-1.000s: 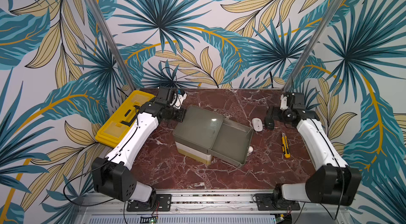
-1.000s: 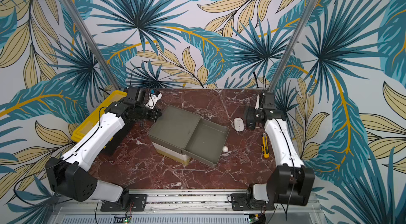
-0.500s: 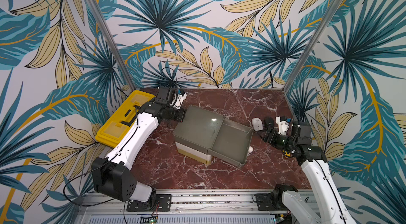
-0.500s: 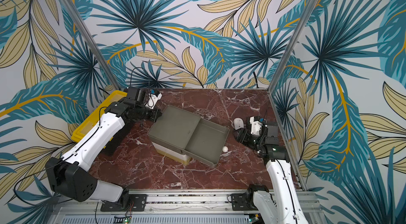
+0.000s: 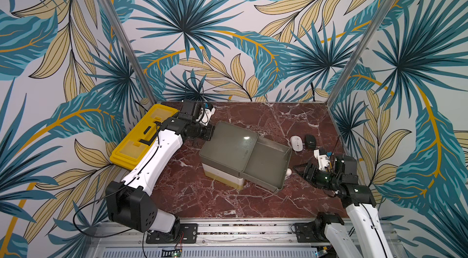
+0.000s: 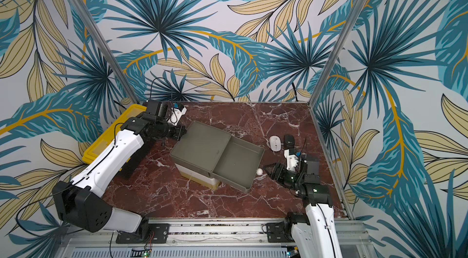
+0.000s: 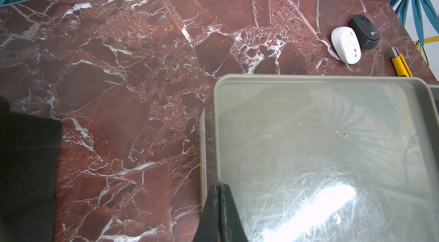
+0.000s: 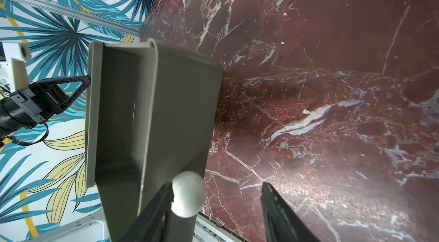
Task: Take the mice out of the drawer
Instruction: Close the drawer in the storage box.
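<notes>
The grey drawer (image 5: 266, 165) stands pulled out of the cabinet (image 5: 228, 150), and its inside shows no mice. On the table at the back right a white mouse (image 5: 296, 142) (image 7: 346, 45) lies beside a black mouse (image 5: 310, 140) (image 7: 364, 32). My right gripper (image 5: 297, 170) (image 8: 217, 184) is open at the drawer's front. The white round knob (image 8: 187, 193) sits against one finger. My left gripper (image 5: 211, 134) (image 7: 219, 186) is shut and empty, with its tip at the cabinet's back edge.
A yellow toolbox (image 5: 141, 140) lies at the left wall under my left arm. A yellow-black utility knife (image 7: 401, 65) lies near the right wall, close to the mice. The aluminium rail (image 5: 228, 229) runs along the table's front edge.
My right arm has swung from the mice at the back right to the drawer's front knob, and its jaws have narrowed. The black mouse now shows beside the white one. The left arm is still.
</notes>
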{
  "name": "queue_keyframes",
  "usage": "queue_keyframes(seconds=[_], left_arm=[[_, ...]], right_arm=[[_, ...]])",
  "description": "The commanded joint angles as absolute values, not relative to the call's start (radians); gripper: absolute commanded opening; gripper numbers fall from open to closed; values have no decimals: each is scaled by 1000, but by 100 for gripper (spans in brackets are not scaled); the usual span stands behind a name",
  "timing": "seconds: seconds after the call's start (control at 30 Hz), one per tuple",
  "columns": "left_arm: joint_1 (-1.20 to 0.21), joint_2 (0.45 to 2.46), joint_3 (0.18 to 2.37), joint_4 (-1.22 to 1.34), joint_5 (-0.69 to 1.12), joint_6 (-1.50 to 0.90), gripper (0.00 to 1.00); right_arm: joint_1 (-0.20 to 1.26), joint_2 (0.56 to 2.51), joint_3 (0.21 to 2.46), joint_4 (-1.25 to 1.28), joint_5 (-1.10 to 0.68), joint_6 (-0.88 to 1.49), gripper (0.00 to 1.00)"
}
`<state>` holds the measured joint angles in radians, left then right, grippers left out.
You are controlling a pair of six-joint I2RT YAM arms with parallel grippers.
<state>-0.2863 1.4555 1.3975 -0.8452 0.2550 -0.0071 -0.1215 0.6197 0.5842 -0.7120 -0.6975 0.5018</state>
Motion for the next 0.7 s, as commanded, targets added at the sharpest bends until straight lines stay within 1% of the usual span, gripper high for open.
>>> queue_keyframes(seconds=[0.0,0.13,0.33,0.47,0.53,0.63,0.67], left_arm=[[-297,1474,1395,-973,324,8,0],[-297,1476,1396,-974,332,7,0],[-296,1470,1392,-974,332,9,0],[-296,1471,1393,-974,334,8,0],[-297,1470,1392,-973,337,7,0],[-297,1469,1392,-973,337,8,0],[-297,1470,1393,-973,337,7,0]], right_arm=[[-114,584,542,-714,-739,532,60],[-109,555,493,-613,-789,607,57],[-91,554,479,-574,-796,629,56],[-76,572,458,-521,-794,655,51],[-64,575,448,-487,-796,674,47],[-43,580,442,-454,-799,694,45],[-32,582,440,-441,-801,703,43]])
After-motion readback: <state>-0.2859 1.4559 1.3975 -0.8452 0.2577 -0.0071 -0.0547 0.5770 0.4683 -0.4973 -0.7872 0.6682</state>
